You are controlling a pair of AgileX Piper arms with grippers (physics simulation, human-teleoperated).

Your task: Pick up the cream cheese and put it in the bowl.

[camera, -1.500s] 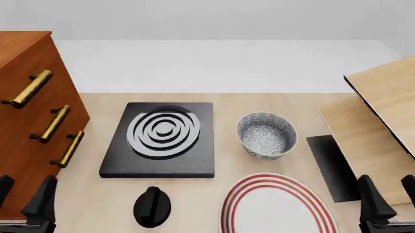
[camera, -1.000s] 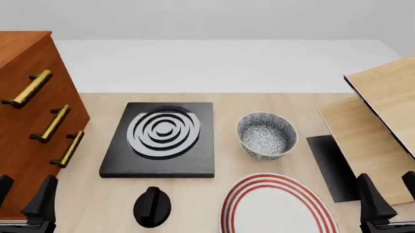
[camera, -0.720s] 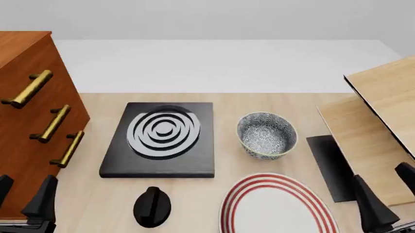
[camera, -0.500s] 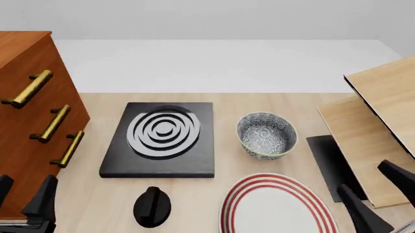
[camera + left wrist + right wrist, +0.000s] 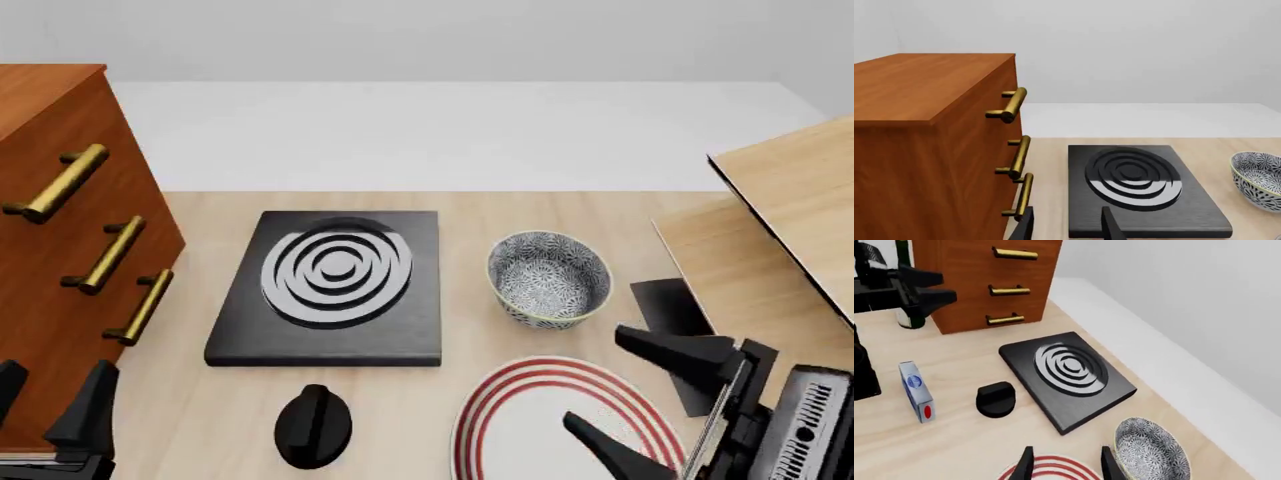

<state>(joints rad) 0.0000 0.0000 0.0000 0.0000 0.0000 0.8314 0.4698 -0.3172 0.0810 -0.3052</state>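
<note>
One cream cheese [image 5: 916, 391] box is all I see of it, standing on edge on the desk [image 5: 534, 215] in my right wrist view, just beside the black knob [image 5: 996, 399] and well apart from the bowl [image 5: 549, 277]. That speckled bowl sits between the black burner plate [image 5: 334, 288] and the wooden shelf. My right gripper [image 5: 647, 395] hangs over the striped plate with jaws spread wide, gripping nothing. My left gripper [image 5: 1066, 227] waits by the wooden drawer cabinet [image 5: 60, 250], jaws parted and empty.
</note>
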